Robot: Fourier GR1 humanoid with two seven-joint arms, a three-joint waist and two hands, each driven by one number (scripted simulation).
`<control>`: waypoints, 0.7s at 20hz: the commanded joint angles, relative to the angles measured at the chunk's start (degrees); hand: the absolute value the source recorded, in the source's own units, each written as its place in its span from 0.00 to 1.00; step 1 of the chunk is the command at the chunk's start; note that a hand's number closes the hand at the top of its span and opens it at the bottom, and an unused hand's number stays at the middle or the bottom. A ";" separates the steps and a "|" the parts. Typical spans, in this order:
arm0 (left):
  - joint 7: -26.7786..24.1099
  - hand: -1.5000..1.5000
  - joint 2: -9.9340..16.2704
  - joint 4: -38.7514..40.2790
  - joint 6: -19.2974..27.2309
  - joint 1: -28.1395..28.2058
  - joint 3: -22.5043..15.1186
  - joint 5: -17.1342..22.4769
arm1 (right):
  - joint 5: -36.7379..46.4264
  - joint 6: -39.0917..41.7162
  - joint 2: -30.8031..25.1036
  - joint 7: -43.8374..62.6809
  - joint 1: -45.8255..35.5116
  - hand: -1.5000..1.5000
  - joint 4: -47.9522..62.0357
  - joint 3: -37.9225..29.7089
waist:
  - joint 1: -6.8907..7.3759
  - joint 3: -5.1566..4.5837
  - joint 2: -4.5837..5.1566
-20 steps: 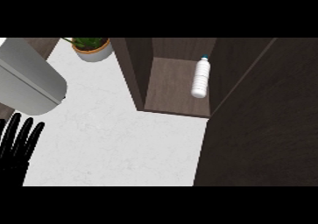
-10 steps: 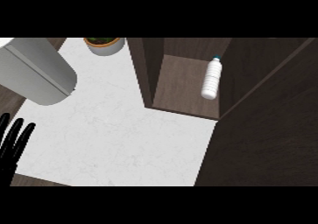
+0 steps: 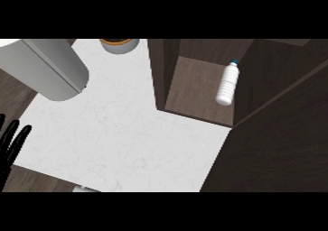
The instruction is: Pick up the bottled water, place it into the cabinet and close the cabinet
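A white water bottle [image 3: 227,84] with a dark cap lies on its side on the shelf inside the dark wooden cabinet [image 3: 193,85]. The cabinet's door [image 3: 279,135] stands open at the right, its dark panel filling the lower right of the view. My left hand [image 3: 5,144] shows at the left edge, fingers straight and pointing up, holding nothing, far from the bottle. The right hand shows nowhere.
A large grey rounded appliance [image 3: 46,65] sits at the upper left on the white marble counter [image 3: 119,140]. A pot with a brown rim [image 3: 119,44] stands at the top edge, just left of the cabinet's side wall.
The whole view has slid: cabinet and bottle now sit further right and lower, the pot has moved toward the top edge, and my left hand has drifted further toward the left edge.
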 commanded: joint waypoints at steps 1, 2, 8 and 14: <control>0.33 0.00 0.54 0.28 -0.90 -0.12 0.12 0.11 | 2.46 2.22 0.68 5.53 -6.29 1.00 -1.82 6.69 | 0.51 -0.23 -0.03; -0.04 0.00 0.80 0.66 -0.71 -0.81 1.30 0.28 | 1.88 2.04 1.07 5.97 -6.58 1.00 -1.69 7.36 | -0.31 -0.16 -0.14; 0.35 0.00 1.31 1.68 -2.12 -0.06 1.59 1.19 | 1.54 2.68 -0.02 7.98 -9.54 1.00 -0.77 5.74 | 0.16 -0.42 0.02; 0.51 0.00 1.78 1.74 -2.96 -0.47 2.18 1.79 | 0.17 1.86 1.14 8.12 -12.08 1.00 -0.13 4.16 | 0.12 -0.34 0.33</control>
